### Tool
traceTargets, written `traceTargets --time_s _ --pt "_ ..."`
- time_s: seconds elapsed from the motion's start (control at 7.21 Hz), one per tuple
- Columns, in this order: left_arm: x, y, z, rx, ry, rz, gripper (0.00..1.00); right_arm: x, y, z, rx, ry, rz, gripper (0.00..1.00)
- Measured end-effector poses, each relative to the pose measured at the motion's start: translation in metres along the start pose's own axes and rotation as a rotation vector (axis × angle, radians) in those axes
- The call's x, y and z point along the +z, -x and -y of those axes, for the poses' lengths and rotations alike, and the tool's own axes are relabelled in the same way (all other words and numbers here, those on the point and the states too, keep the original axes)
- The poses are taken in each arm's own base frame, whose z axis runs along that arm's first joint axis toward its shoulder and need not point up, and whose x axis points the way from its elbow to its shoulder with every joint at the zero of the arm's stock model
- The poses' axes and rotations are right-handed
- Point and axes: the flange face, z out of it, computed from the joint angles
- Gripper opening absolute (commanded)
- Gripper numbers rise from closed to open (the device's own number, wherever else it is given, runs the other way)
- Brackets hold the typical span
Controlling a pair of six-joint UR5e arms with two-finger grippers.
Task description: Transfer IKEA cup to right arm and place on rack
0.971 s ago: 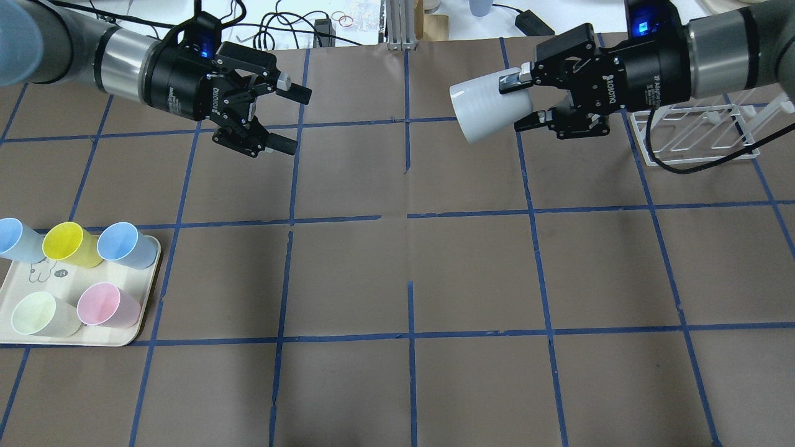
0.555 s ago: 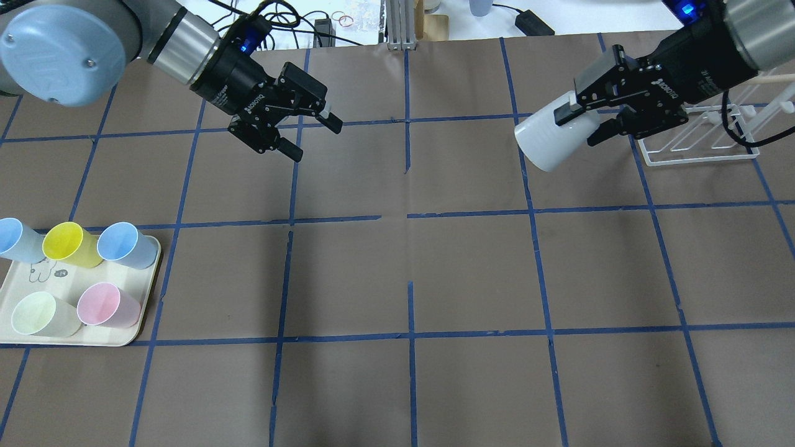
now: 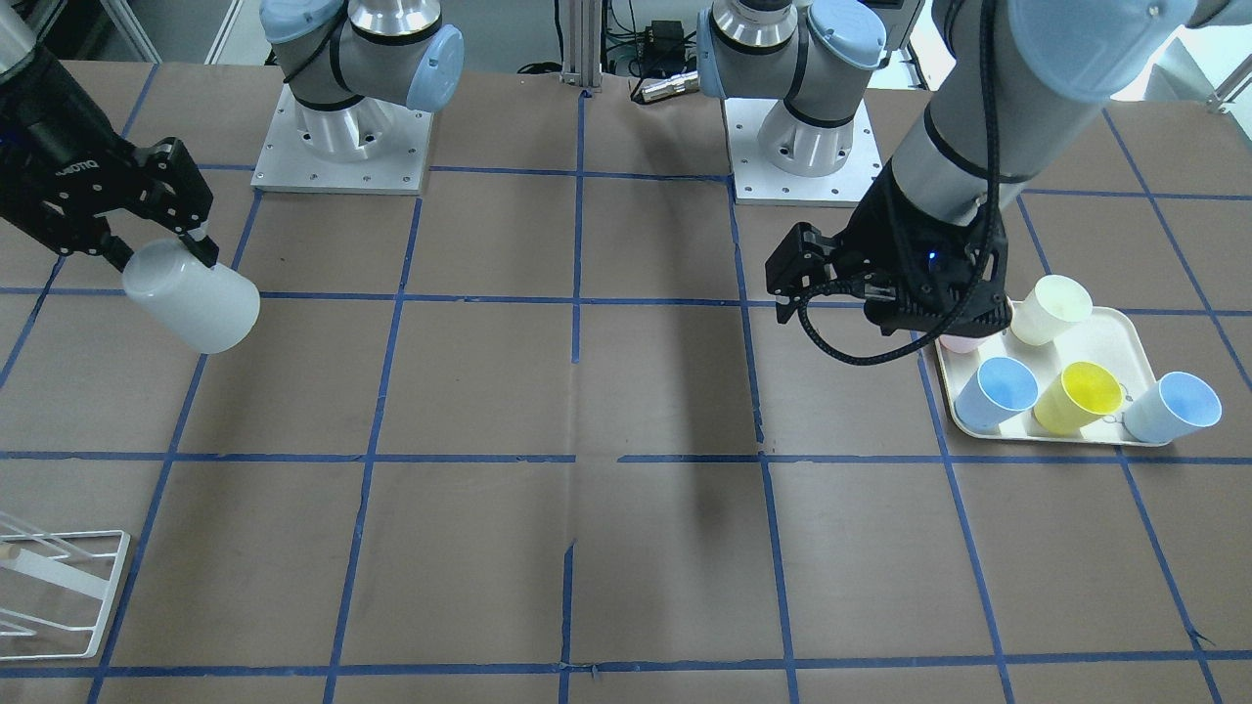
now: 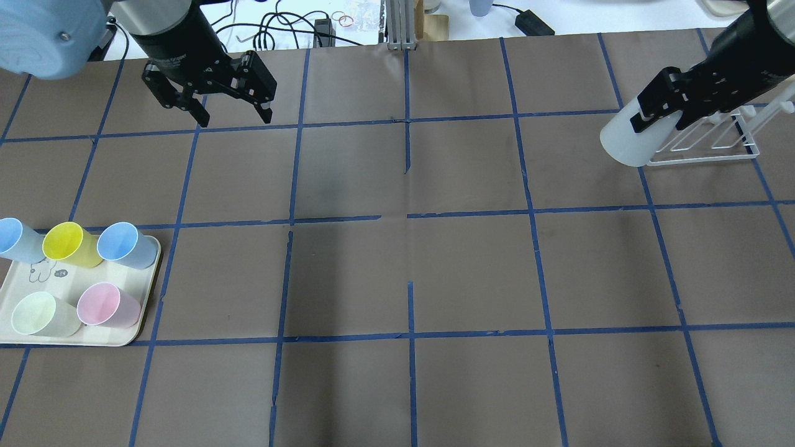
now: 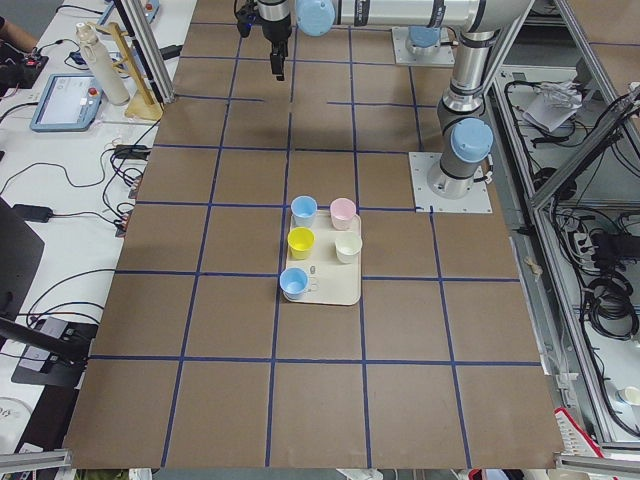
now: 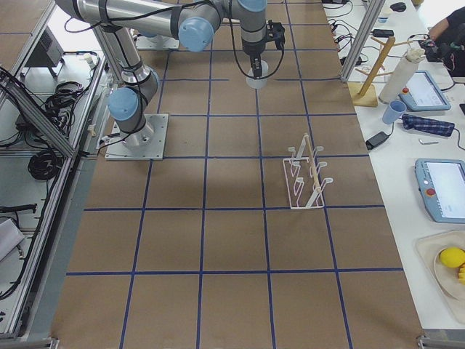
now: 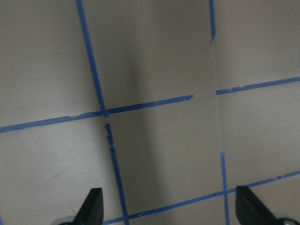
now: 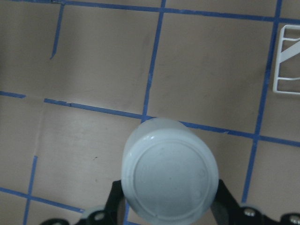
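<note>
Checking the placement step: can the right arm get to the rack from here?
Likely yes: the right tool holds the IKEA cup in the air, and nothing stands between it and the rack.

On the counter (image 4: 472,267) the tray (image 4: 93,341) lies on my left, about midway between the near and far edges. Five cups (image 4: 99,304) stand in it, three in the row away from me and two in the row nearer me. The rack (image 6: 305,178) stands at the far right of the counter, well apart from the tray. My right fingers (image 4: 646,112) are up off the counter to the left of the rack, one on either side of the IKEA cup (image 4: 624,143). The cup is tilted, base toward my wrist, mouth pointing down and toward the counter's middle, clear of the rack. My left fingers (image 4: 200,113) hang over the left half of the counter, nearer the middle than the tray, spread apart above the counter.
</note>
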Motion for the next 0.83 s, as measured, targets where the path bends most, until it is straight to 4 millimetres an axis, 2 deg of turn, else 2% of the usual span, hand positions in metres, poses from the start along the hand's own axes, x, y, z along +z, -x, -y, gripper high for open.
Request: traceTargets --time_s 0.14,0.28,0.55,0.83 --pt "-0.016 -0.008 -0.011 -0.053 -0.030 0.031 1.00 0.001 -0.022 0.004 -0.053 -0.019 -0.043 0.00" --pt "-0.024 -0.013 -0.026 -0.084 -0.042 0.038 1.00 0.009 -0.049 0.011 -0.100 -0.026 -0.075 0.00" --pt "-0.028 -0.012 -0.056 -0.099 -0.055 0.040 1.00 0.024 -0.100 0.019 -0.172 -0.042 -0.119 0.00" --pt "-0.029 0.000 -0.061 -0.095 -0.089 0.046 1.00 0.043 -0.132 0.027 -0.206 -0.055 -0.141 0.00"
